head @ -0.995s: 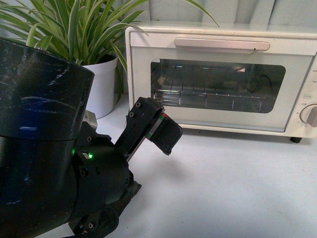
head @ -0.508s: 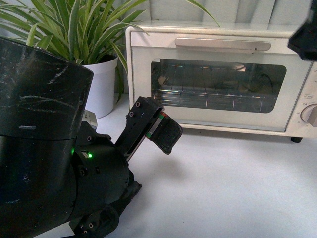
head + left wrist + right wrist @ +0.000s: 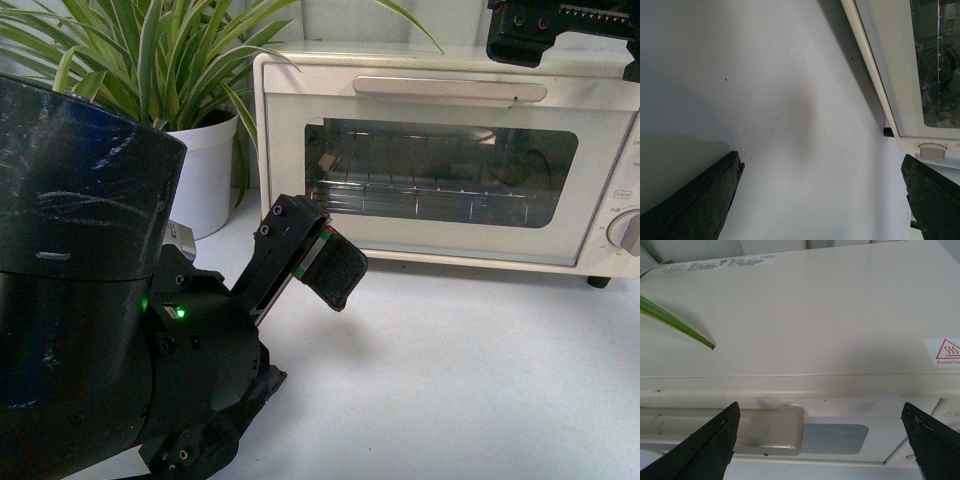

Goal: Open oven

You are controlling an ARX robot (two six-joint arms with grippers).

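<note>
Near me, my left gripper [image 3: 821, 162] hangs over the bench's [image 3: 480, 360] near left corner, fingers spread, empty. By the far edge stands the oven [image 3: 290, 180], door shut. My right gripper [image 3: 820, 410] hovers above it, fingers wide apart. I should drop onto the handle [image 3: 765, 430], squeeze, then pull down slowly. Inside is only a rack [image 3: 420, 200], I think; the glass shines. A plant [image 3: 150, 60] fills the far-left pot [image 3: 205, 170].

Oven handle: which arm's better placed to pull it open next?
Right. The right gripper hangs open just above the top front edge of the oven, with the end of the handle showing between its fingers. The left gripper is open but low over the table, well below the handle.
</note>
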